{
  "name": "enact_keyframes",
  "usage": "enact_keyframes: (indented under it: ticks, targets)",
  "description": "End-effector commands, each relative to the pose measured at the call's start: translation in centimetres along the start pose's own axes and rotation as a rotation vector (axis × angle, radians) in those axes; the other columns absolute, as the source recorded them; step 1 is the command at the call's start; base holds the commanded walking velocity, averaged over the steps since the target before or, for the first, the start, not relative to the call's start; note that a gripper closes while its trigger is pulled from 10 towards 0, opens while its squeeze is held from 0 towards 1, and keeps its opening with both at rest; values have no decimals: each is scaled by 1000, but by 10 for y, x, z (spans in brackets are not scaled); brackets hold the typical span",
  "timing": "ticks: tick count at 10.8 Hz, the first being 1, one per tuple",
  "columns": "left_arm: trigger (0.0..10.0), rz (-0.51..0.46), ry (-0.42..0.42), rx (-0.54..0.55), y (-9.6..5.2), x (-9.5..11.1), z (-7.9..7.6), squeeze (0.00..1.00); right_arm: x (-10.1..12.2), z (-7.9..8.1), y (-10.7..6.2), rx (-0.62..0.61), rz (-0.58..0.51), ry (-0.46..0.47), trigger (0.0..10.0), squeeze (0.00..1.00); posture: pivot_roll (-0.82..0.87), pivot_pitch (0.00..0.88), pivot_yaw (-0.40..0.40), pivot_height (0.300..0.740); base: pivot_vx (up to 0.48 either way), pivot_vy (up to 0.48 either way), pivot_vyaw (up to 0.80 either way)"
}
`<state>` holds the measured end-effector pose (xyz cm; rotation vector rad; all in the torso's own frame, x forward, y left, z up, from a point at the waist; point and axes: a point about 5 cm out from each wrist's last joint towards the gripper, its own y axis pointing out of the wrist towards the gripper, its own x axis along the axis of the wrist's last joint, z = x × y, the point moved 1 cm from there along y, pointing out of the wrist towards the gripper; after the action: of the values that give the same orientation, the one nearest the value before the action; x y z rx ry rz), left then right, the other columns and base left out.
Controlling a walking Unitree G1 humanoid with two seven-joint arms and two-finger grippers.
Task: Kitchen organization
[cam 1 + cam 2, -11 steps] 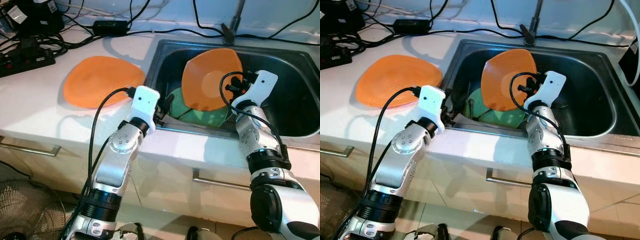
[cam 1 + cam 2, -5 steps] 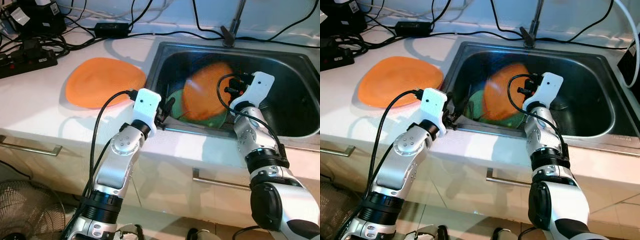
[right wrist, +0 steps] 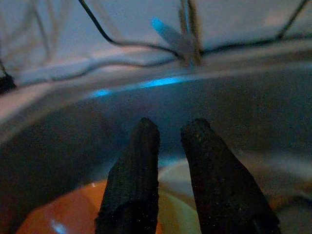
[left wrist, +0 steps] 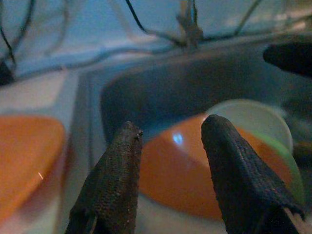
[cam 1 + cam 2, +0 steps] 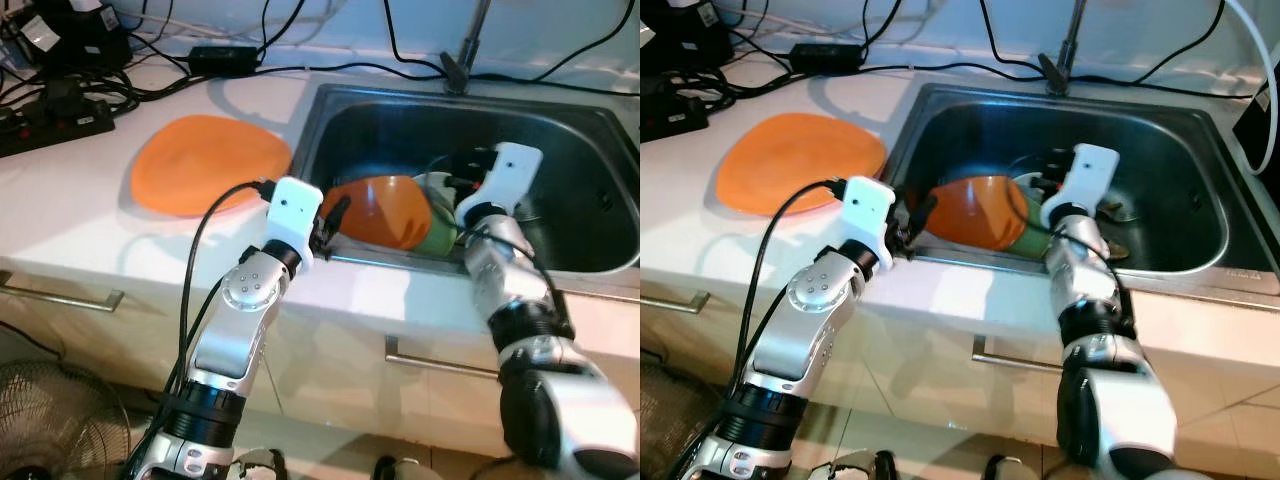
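Two grippers at a steel sink in a white kitchen counter.

An orange plate (image 5: 385, 210) lies tilted in the sink (image 5: 590, 150), resting on a green bowl (image 5: 440, 228). A second orange plate (image 5: 210, 160) sits flat on the counter (image 5: 80, 220), near black cables (image 5: 60, 70) by the wall. The left gripper (image 4: 170, 146) hangs open at the sink's near rim; the right gripper (image 3: 170, 146) hangs over the dishes, fingers nearly closed and empty.

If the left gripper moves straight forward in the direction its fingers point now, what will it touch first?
Most likely the tap or the wall behind the sink: the open left gripper points level, so it would pass over the orange plate lying in the sink. The depth is unclear, so this is a judgement.
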<state>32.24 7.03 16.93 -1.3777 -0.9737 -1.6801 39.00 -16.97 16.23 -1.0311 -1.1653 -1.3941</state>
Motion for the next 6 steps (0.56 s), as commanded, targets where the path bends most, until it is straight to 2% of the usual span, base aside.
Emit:
enact_keyframes:
  ticks: [1,2,3,5,6]
  targets:
    - [10000,-82,58,51,0,11,6,0,23,11,-2,46,-132,-40,10000,0,64,85,34,740,0,0,0]
    - [10000,-116,69,70,0,16,8,0,30,15,-4,59,-176,-47,10000,0,61,85,32,740,0,0,0]
    - [10000,-188,110,131,-2,23,16,0,55,32,-16,127,-318,-66,10000,0,50,89,28,740,0,0,0]
    - [10000,-198,134,166,-5,20,21,0,65,45,-31,184,-352,-104,10000,0,33,94,21,740,0,0,0]
    - [10000,-201,136,181,-8,18,22,0,61,45,-44,205,-337,-105,10000,0,30,95,15,740,0,0,0]
